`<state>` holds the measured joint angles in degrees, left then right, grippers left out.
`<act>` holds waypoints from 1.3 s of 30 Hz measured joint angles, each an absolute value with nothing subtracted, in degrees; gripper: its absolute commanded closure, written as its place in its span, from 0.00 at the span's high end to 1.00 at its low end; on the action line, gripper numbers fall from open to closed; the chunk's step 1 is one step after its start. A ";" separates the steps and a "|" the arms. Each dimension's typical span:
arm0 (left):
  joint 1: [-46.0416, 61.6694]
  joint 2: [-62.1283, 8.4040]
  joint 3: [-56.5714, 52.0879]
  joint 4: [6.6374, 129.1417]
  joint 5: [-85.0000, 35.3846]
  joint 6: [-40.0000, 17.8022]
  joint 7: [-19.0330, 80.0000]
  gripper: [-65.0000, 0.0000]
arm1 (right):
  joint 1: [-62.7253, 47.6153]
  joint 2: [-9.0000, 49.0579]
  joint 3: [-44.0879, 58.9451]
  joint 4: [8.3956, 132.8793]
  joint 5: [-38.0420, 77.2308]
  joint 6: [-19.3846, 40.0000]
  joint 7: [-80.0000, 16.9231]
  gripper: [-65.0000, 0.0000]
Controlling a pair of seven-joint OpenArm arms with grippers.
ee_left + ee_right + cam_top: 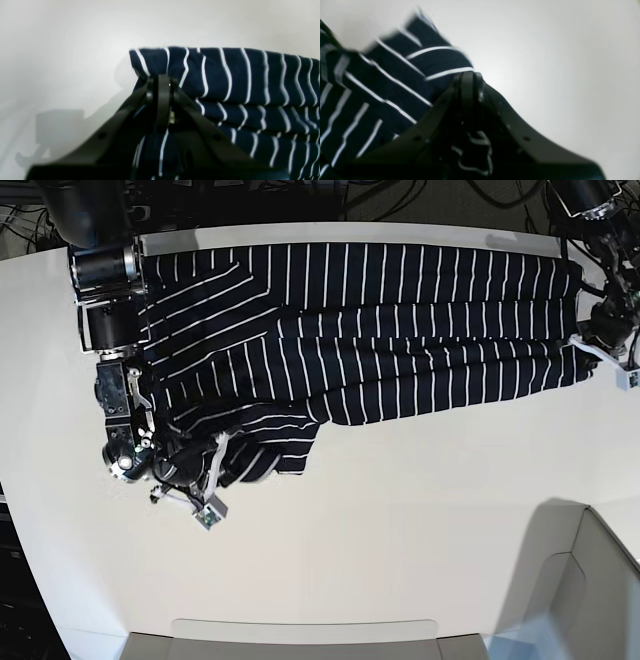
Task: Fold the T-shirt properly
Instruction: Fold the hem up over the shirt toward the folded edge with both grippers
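The T-shirt (pixel 400 330) lies lengthwise along the far side of the white table (pixel 400 510), dark navy with thin white stripes, partly folded in layers. My right gripper (pixel 178 465) is at the shirt's left end, by a sleeve flap. In the right wrist view that gripper (pixel 468 77) is shut on the T-shirt (pixel 395 75), with striped cloth bunched between its fingers. My left gripper (pixel 592 340) is at the shirt's right end. The left wrist view shows that gripper (pixel 162 82) shut on a corner of the stacked T-shirt (pixel 237 82) layers.
A pale grey bin (pixel 590 580) stands at the near right corner. A flat grey lip (pixel 300 632) runs along the near edge. Dark cables (pixel 480 195) lie beyond the table's far edge.
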<state>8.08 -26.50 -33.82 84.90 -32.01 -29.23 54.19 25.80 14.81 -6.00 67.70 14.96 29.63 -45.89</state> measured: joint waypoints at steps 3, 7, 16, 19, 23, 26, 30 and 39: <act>7.29 -26.59 -33.80 87.37 -32.40 -29.23 53.98 0.00 | 24.18 15.59 -4.82 72.93 14.87 29.69 -51.79 0.00; 7.49 -26.65 -33.78 88.68 -32.64 -29.45 55.53 0.00 | 20.69 15.81 1.32 82.17 14.57 29.85 -55.79 0.00; 7.68 -26.68 -33.87 89.03 -32.21 -29.19 58.48 0.00 | 11.62 18.33 5.78 94.72 14.66 30.13 -59.61 0.00; 7.94 -26.68 -33.87 90.11 -32.23 -29.30 58.52 0.00 | 8.19 18.22 9.78 99.20 18.15 30.02 -59.57 0.00; 7.97 -26.68 -33.87 91.29 -32.18 -29.23 58.61 0.00 | 4.38 20.29 13.91 102.83 26.28 30.06 -58.72 0.00; 7.92 -26.68 -33.87 93.14 -32.21 -29.28 60.38 0.00 | 0.82 22.35 18.59 104.03 30.22 30.02 -59.83 0.00; 9.58 -26.76 -33.89 96.42 -32.25 -29.43 60.47 0.00 | -1.26 23.51 22.70 105.95 36.12 30.02 -59.57 0.00; 13.93 -26.68 -33.91 97.76 -32.40 -29.43 61.45 0.00 | -7.31 26.48 27.49 108.73 40.99 30.04 -59.77 0.00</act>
